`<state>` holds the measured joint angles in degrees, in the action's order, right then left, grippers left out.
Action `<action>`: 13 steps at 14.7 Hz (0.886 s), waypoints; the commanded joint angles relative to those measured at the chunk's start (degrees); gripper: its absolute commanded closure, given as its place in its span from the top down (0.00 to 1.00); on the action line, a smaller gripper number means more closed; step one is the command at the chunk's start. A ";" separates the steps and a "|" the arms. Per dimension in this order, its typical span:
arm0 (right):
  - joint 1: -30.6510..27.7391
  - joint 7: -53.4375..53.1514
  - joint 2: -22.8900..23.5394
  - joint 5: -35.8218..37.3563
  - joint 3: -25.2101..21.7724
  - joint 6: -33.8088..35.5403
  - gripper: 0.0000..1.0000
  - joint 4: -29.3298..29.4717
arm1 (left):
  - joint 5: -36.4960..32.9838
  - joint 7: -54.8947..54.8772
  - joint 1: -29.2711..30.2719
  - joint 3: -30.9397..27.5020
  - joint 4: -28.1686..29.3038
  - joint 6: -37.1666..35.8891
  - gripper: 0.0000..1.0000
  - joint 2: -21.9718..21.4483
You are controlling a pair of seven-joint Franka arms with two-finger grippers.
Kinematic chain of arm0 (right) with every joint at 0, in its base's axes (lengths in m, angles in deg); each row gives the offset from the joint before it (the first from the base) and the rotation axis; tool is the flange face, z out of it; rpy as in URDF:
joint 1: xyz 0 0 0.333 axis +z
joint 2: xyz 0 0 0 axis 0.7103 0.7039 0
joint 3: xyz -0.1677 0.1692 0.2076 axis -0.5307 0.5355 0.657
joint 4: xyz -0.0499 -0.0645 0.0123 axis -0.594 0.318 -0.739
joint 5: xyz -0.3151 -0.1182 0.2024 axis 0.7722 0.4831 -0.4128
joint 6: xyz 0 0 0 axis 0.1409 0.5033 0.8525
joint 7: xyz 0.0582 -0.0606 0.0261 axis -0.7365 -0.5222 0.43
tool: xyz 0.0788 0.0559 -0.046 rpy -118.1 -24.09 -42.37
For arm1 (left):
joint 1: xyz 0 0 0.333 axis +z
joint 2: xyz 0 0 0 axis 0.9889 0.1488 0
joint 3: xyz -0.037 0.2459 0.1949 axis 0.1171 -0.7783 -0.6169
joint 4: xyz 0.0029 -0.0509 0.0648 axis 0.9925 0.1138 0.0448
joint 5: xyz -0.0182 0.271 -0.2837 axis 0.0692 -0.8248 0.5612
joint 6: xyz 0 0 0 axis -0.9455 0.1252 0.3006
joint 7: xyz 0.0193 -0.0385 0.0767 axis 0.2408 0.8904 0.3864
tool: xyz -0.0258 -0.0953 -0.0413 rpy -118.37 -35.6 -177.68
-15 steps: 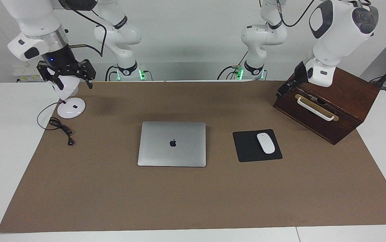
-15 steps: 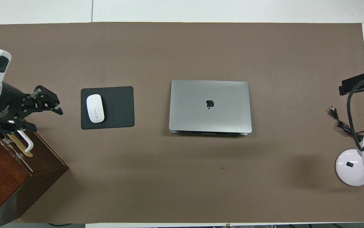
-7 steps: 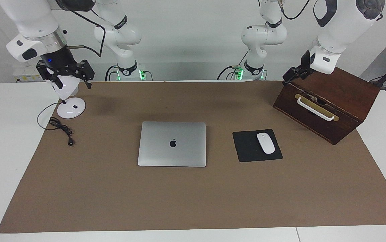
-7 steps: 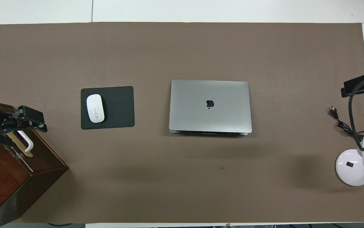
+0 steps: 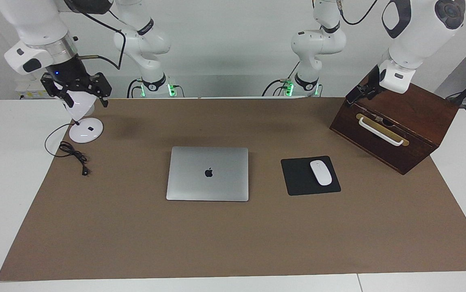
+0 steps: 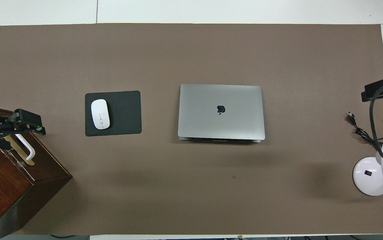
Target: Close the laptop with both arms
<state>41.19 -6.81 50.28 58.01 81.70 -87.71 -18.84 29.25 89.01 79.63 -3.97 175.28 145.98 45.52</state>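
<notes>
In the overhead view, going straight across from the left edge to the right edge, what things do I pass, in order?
Wooden box with the left gripper over it → white mouse on the black mouse pad → slightly open laptop → black cable → white desk lamp.

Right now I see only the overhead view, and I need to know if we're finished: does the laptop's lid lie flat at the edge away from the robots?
Observer: Yes; no gap at that edge, but the lid is slightly raised at the robots' side.
Operator: Where is the right gripper?
Observer: The right gripper hangs open over the desk lamp.
Operator: And the left?
Observer: The left gripper is by the wooden box's upper corner; touching or not, I cannot tell.
</notes>
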 commanded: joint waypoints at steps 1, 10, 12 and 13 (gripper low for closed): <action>-1.12 -0.24 0.15 -0.30 0.83 -1.78 1.00 -0.78 | -0.90 -3.38 -0.73 -0.53 0.22 1.85 1.00 1.55; -1.12 0.29 0.15 -0.39 0.83 -1.62 1.00 -0.87 | -0.90 -3.38 -1.52 -0.62 -4.62 0.98 1.00 6.13; -1.29 0.29 0.15 -0.39 0.83 -1.53 1.00 -0.87 | -0.90 -3.39 -1.61 -0.18 -5.05 -0.17 1.00 6.21; -1.47 0.29 0.15 -0.39 0.83 -1.44 1.00 -0.78 | -0.98 -3.56 -1.61 -0.18 -5.75 -0.08 1.00 6.30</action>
<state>41.14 -6.80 50.68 58.01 81.73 -88.48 -19.04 29.26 86.16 78.73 -3.82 171.59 147.35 51.26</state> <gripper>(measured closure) 0.000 0.000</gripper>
